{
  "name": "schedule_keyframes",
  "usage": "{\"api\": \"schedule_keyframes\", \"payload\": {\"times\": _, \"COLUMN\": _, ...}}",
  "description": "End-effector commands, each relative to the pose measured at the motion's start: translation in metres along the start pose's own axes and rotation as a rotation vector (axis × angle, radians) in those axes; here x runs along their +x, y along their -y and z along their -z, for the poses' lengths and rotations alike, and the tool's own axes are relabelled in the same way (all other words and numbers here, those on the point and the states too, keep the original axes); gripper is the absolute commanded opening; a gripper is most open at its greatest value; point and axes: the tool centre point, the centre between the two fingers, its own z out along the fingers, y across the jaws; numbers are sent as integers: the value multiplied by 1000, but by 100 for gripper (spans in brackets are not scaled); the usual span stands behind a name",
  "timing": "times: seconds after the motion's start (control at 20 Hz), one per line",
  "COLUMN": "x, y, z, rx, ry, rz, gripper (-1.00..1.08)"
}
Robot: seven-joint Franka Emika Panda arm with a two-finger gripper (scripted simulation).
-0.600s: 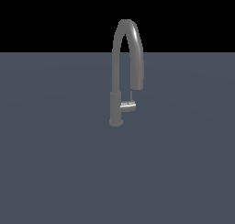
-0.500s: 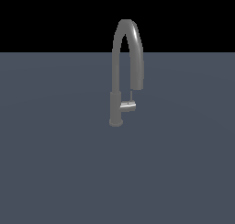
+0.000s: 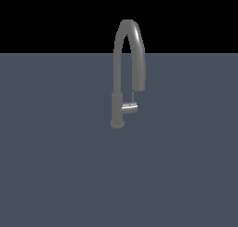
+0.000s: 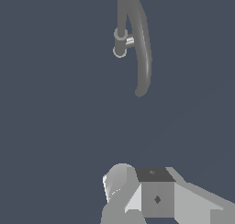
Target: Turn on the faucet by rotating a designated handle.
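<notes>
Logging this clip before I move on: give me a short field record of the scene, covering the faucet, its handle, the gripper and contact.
faucet: dark-grey gooseneck, upright on a flat grey surface
handle: short silver stub on the base column, pointing to the exterior view's right
gripper: absent from the exterior view; the wrist view shows only part of it, open or shut unclear
contact: none; the gripper is apart from the faucet
task state: handle not yet grasped

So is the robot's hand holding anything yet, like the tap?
No, nothing is held. The hand is far from the faucet in the wrist view, with bare floor between, and the handle is untouched.
</notes>
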Motion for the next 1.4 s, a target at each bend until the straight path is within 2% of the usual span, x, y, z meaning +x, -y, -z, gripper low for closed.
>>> {"api": "schedule_keyframes", "payload": {"times": 0.0, "x": 7, "y": 0, "z": -1, "rx": 13, "ry": 17, "rz": -13, "gripper": -100}}
{"api": "schedule_keyframes", "payload": {"times": 0.35, "x": 36, "y": 2, "z": -5, "rx": 71, "ry": 89, "rz": -71, "gripper": -100}}
{"api": "schedule_keyframes", "payload": {"times": 1.35, "x": 146, "y": -5, "z": -40, "rx": 302, "ry": 375, "rz": -296, "gripper": -100}}
